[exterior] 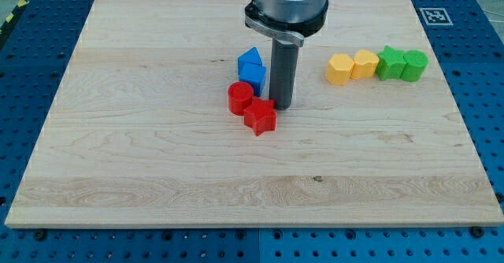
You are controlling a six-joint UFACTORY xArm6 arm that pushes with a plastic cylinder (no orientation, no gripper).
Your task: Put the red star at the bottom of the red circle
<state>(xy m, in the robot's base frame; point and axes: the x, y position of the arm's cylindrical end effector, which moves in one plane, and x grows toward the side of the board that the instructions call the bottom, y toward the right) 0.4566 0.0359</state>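
Rod tip [283, 106] rests just right of the red star [260, 116], a chunky glossy block touching the red circle [240, 98] at its lower right, mid-counter [157, 161]; no pincer is fitted.

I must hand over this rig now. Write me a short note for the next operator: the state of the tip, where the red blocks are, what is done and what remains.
Tip: my tip is down on the board, at the upper right edge of the red star, seemingly touching it.
Red blocks: the red circle sits near the board's middle; the red star touches it, lying to its lower right.
Nearby: two blue blocks just above the red circle, close to the rod.
Done: the star is brought against the circle.
Left: nudge the star toward the view's left so it lies straight below the circle, without disturbing the circle.
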